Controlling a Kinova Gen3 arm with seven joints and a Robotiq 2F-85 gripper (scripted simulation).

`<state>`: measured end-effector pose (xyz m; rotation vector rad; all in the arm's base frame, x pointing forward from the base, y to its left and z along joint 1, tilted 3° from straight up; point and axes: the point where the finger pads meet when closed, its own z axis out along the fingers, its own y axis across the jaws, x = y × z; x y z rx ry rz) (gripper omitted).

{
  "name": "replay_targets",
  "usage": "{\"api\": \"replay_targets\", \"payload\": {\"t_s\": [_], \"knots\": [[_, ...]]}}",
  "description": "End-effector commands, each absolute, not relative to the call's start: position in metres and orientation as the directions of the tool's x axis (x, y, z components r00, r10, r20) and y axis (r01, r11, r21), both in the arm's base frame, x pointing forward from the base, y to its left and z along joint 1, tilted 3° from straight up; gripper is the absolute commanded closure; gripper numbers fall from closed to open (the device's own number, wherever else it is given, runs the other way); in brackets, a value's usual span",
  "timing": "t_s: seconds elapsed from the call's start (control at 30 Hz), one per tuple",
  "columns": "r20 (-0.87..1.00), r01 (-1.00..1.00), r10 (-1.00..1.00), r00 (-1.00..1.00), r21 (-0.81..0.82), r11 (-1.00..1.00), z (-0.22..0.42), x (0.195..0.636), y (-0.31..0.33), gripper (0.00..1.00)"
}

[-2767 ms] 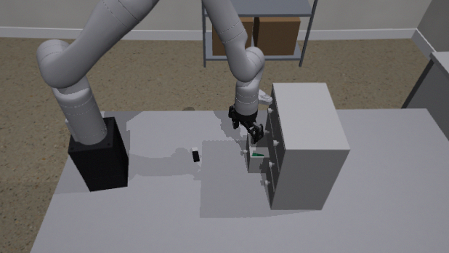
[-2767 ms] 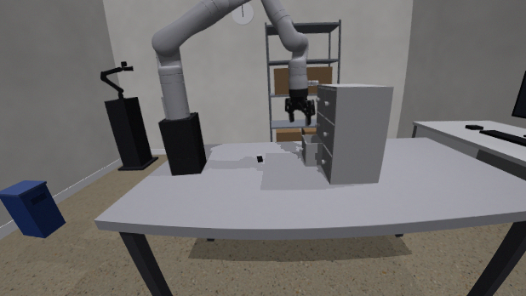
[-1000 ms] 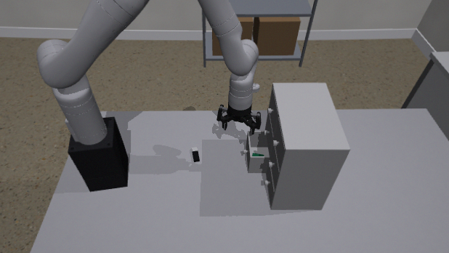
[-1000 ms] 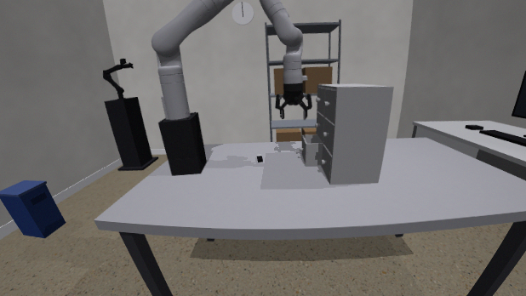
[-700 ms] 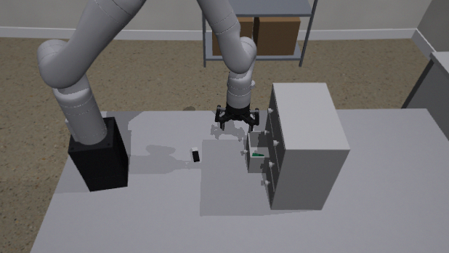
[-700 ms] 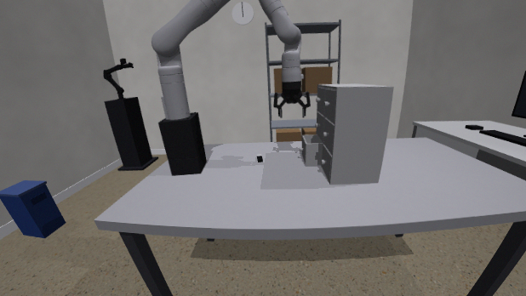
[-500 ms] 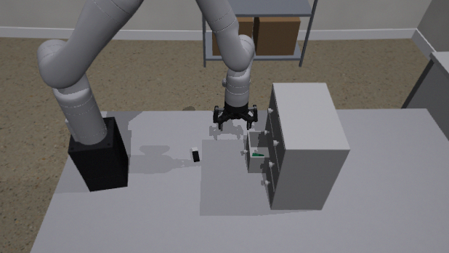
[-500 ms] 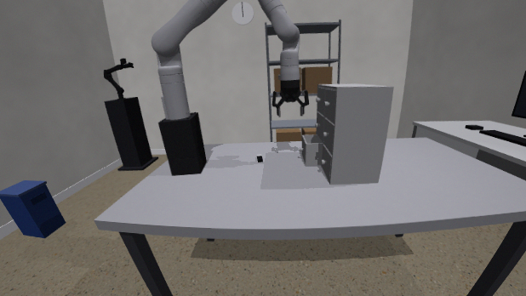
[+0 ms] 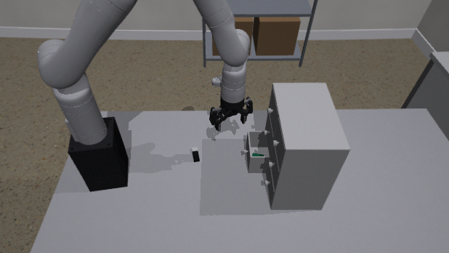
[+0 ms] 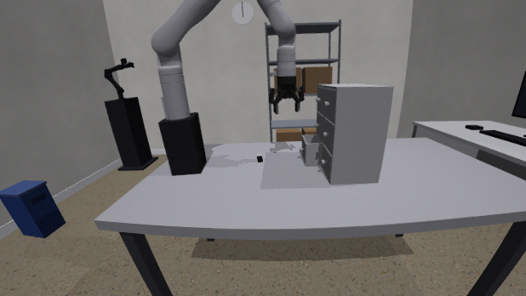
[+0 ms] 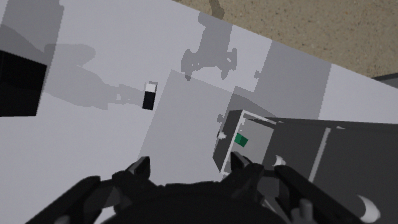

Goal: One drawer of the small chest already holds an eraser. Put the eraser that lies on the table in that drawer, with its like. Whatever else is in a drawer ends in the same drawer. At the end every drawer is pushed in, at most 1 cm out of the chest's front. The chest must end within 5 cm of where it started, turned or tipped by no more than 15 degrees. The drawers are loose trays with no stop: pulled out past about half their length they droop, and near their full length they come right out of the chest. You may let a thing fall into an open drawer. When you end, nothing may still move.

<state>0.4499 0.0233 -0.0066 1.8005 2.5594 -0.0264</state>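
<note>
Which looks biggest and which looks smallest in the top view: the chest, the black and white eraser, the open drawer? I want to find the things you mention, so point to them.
Largest to smallest, as they look there:
1. The chest of drawers (image 9: pixel 310 116) (image 10: pixel 362 136) (image 11: pixel 360 165)
2. The open drawer (image 9: pixel 256 166) (image 10: pixel 314 156) (image 11: pixel 226 135)
3. The black and white eraser (image 9: pixel 195 155) (image 10: pixel 260 158) (image 11: pixel 149 96)

The black two-fingered pincer (image 9: pixel 231 124) (image 10: pixel 287 110) (image 11: pixel 190 162) has been carried away from the tall grey chest (image 9: pixel 310 116) (image 10: pixel 362 132) (image 11: pixel 345 165) and turned about its wrist. A wider gap has been opened between the pincer and the chest beside it; its shadow has been shifted along.
</note>
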Motion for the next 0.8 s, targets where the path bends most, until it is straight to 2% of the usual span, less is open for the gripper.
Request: {"api": "replay_targets", "payload": {"t_s": [0.0,0.77], "knots": [[-0.018,0.922,0.921,-0.388,0.001,0.388,0.0,0.449,0.024,0.0],[-0.022,0.599,0.599,-0.801,-0.028,0.8,0.022,0.428,0.026,0.0]]}}
